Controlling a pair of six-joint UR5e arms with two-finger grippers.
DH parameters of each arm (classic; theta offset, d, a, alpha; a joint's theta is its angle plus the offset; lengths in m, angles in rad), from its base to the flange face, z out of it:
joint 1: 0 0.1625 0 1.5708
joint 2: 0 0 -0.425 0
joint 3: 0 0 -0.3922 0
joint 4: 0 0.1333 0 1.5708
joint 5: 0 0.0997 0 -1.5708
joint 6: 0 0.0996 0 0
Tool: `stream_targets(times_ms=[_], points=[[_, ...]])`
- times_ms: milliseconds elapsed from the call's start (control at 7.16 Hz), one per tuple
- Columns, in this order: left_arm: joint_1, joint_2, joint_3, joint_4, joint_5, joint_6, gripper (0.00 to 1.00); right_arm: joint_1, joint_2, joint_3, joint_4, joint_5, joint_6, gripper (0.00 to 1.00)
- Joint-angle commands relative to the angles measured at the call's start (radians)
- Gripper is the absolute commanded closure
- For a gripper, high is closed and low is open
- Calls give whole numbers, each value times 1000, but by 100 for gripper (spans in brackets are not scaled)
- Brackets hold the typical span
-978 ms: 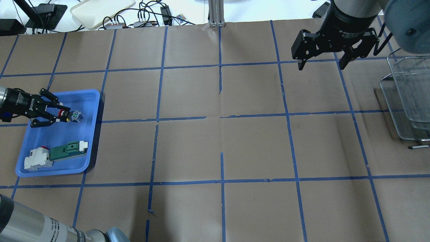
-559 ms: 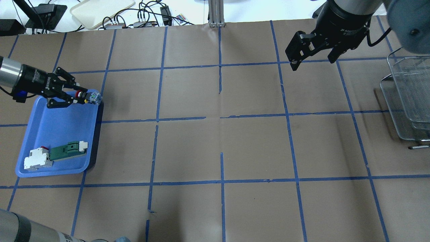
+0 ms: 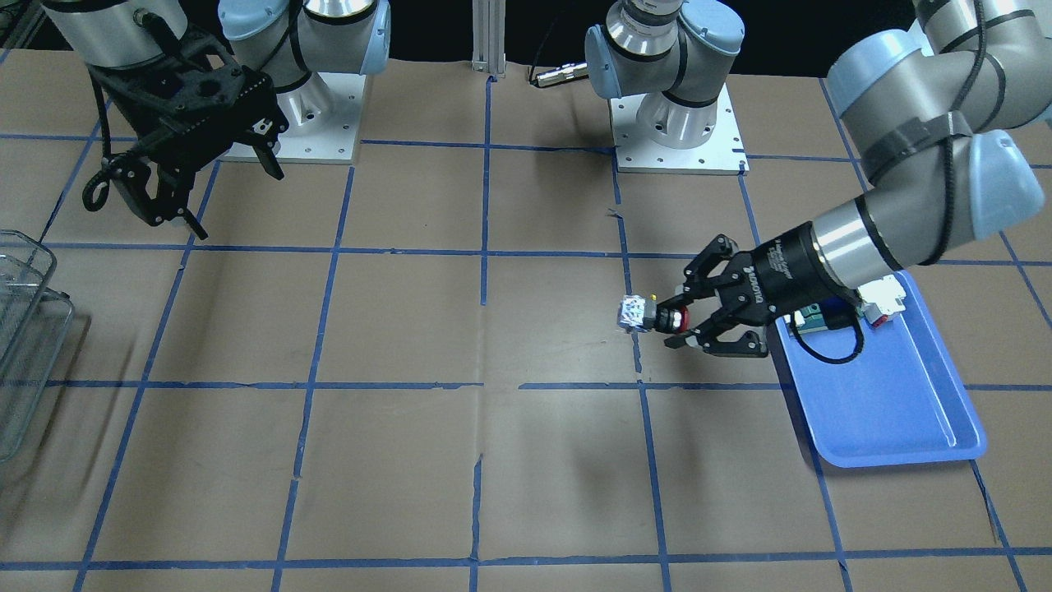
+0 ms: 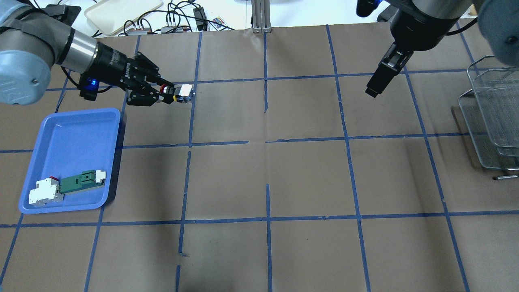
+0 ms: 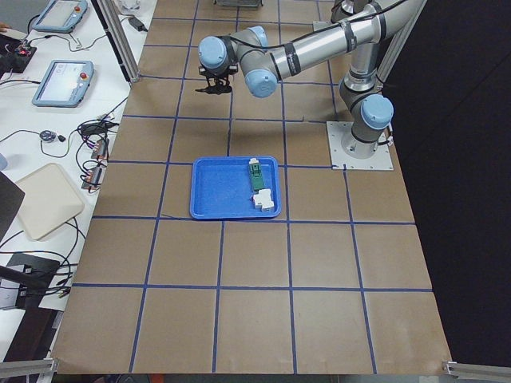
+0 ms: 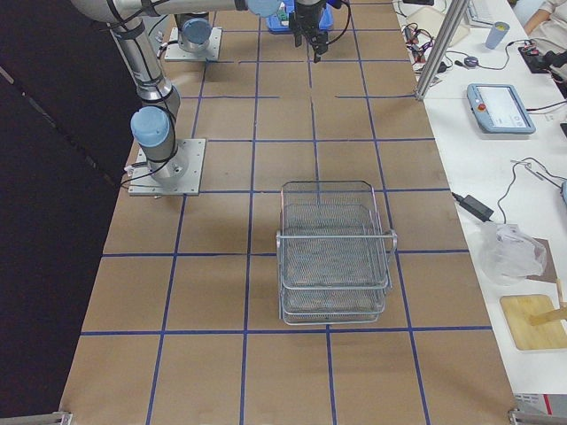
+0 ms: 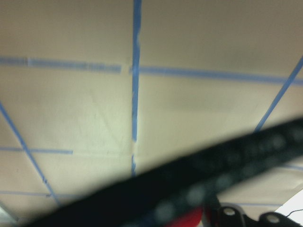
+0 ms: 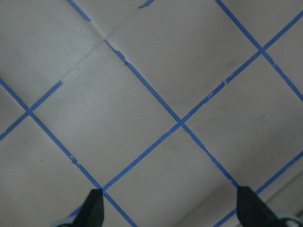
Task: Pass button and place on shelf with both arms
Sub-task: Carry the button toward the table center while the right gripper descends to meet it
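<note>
My left gripper (image 4: 167, 92) is shut on the button (image 4: 181, 90). It grips the button at its red cap and black collar, and the pale rear block sticks out ahead of the fingertips. It holds the button in the air, right of and beyond the blue tray (image 4: 69, 134). In the front-facing view the left gripper (image 3: 680, 322) and button (image 3: 639, 313) hang above the paper. My right gripper (image 3: 233, 196) is open and empty, high near the back right; in the overhead view the gripper (image 4: 375, 84) shows edge-on. The wire shelf (image 4: 492, 117) stands at the right edge.
The blue tray holds a green-and-white part (image 4: 83, 181) and a white block with red (image 4: 44, 192) at its far end. The shelf (image 6: 335, 257) has tiered baskets. Brown paper with a blue tape grid covers the table. Cables and a cream tray (image 4: 121, 12) lie beyond the far edge.
My left gripper has lifted the button out of the blue tray and carried it away and to the right. My right gripper has turned edge-on to the overhead camera and shifted slightly.
</note>
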Motion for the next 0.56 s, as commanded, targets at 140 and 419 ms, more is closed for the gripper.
stream_targets(times_ms=[140, 419], points=[[-173, 51, 4, 62, -66, -211, 100, -40, 33, 53, -90, -1, -299, 0], [-288, 27, -12, 209, -65, -383, 100, -8, 28, 53, -143, 2, -491, 0]])
